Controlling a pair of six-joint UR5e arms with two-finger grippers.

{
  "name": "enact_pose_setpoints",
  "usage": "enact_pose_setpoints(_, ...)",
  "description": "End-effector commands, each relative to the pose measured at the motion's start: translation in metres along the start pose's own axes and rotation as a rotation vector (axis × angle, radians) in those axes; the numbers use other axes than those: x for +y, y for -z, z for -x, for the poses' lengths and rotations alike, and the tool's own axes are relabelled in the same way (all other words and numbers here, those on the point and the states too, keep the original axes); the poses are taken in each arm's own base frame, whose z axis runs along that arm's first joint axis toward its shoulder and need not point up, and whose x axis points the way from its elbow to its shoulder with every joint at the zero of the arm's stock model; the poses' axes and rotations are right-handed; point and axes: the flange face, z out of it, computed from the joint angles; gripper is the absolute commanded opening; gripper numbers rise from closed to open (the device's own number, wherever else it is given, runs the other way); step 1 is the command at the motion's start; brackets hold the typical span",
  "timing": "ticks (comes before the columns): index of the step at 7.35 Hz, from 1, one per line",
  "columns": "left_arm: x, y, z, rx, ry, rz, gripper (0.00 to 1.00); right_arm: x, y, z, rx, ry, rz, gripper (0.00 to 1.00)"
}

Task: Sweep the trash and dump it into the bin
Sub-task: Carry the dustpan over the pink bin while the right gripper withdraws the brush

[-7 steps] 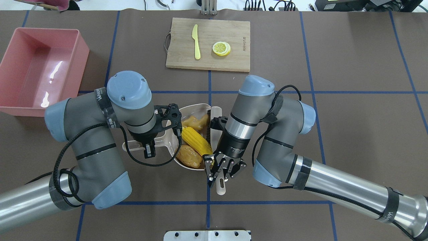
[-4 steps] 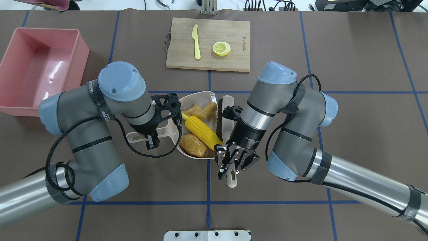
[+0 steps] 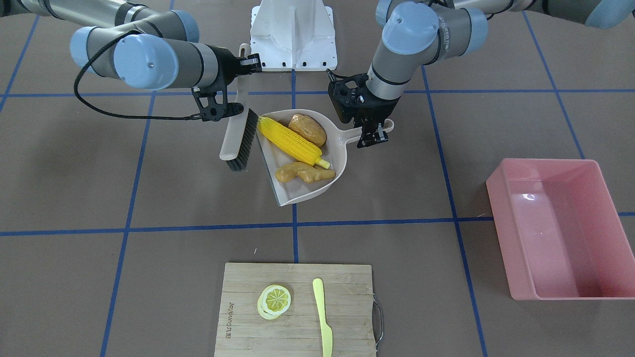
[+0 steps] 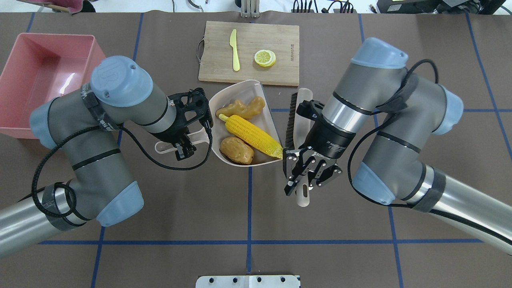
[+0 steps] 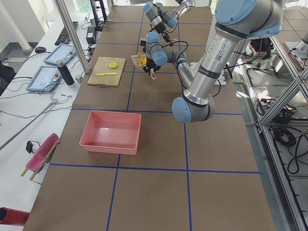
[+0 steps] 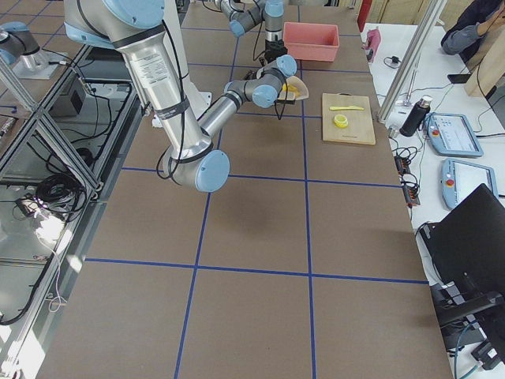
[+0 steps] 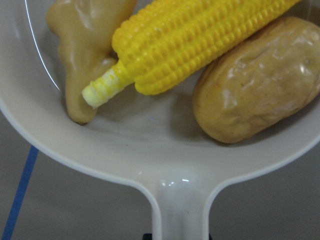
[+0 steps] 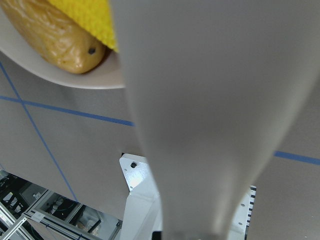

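The yellow corn cob (image 4: 253,137), brown potato (image 4: 236,151) and tan ginger root (image 4: 241,109) lie in the beige dustpan (image 4: 233,87). My left gripper (image 4: 182,146) is shut on the dustpan's handle (image 7: 180,210). The left wrist view shows the corn (image 7: 200,40), potato (image 7: 257,80) and ginger (image 7: 85,50) up close. My right gripper (image 4: 304,182) is shut on the handle of a beige brush (image 4: 298,116), just right of the pan. The pink bin (image 4: 24,80) stands empty at the far left.
A wooden cutting board (image 4: 280,72) with a yellow knife (image 4: 235,50) and a lemon slice (image 4: 265,58) lies just beyond the dustpan's far side. The left arm's elbow is close to the bin's near right corner. The robot base plate (image 4: 248,281) is at the near edge.
Both arms have moved away from the robot. The dustpan with the three foods has gone toward the cutting board. The brush has moved right, apart from the pan.
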Motion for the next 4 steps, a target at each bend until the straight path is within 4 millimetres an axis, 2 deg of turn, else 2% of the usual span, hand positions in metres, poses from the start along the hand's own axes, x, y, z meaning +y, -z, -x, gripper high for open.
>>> enact_pose_setpoints(1,0.002,0.008,0.013,-0.022,0.012,-0.03,0.0,0.008,0.045,-0.03,-0.018,-0.037,-0.069,0.0)
enact_pose_setpoints(2,0.003,0.013,0.017,-0.029,0.021,-0.042,0.0,0.004,0.058,-0.043,-0.022,-0.061,-0.092,0.0)
enact_pose_setpoints(3,0.011,0.018,0.027,-0.045,0.033,-0.054,0.0,0.001,0.07,-0.061,-0.024,-0.093,-0.114,0.0)
enact_pose_setpoints(4,0.023,0.038,0.053,-0.084,0.092,-0.084,0.0,-0.002,0.084,-0.083,-0.027,-0.131,-0.138,0.0)
